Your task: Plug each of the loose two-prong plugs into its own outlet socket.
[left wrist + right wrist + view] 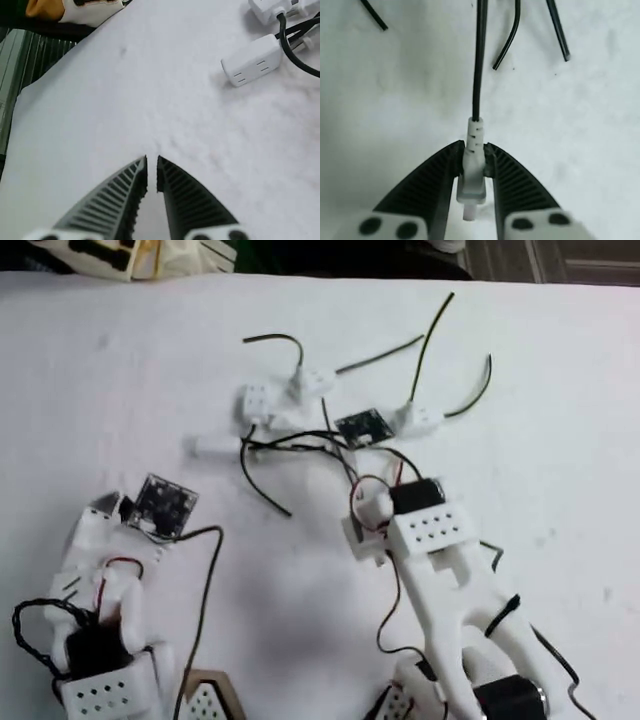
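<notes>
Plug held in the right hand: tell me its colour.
White plug on a black cord; best in right wrist view.

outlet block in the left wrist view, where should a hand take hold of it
Probably mid-length from above, pinching the outlet block across its long sides between the two slot pairs. It lies flat on the table with slots on the camera-facing side, so a middle pinch leaves them clear. A black cord runs past one end; stay off that.

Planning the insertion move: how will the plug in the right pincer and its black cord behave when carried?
The plug looks small and rigid, so it is probably light and steady in the right pincer. Its thin cord is likely floppy and may drag or snag while trailing.
</notes>
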Controlling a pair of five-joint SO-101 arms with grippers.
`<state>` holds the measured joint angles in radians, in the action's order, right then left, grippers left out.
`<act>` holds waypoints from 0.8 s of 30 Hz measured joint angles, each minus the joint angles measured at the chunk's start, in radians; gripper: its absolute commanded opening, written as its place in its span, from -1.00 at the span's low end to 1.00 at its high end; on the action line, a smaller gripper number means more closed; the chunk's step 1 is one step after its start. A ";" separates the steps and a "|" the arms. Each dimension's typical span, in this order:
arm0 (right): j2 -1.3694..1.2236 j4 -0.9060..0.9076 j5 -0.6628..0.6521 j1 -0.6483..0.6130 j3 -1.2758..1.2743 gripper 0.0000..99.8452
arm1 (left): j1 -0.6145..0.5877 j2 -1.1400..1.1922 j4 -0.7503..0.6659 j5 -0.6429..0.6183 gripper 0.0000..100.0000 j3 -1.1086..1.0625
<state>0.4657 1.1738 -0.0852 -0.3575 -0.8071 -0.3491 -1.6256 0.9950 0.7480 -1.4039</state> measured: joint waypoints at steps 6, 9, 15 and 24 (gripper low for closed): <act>0.005 -0.114 0.041 -0.002 -0.080 -0.96 | 0.002 0.183 0.055 0.000 -0.95 0.175; 0.005 -0.141 0.041 -0.002 -0.098 -0.96 | 0.035 0.361 0.114 0.003 -0.95 0.333; 0.006 -0.152 0.041 -0.002 -0.106 -0.96 | 0.127 0.753 0.143 0.069 -0.95 0.568; 0.005 -0.152 0.041 -0.002 -0.106 -0.96 | 0.253 1.257 0.143 0.304 -0.52 0.764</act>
<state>0.4703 1.0219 -0.0437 -0.3590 -0.9129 -0.0959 -0.3690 1.1377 1.0518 -0.6398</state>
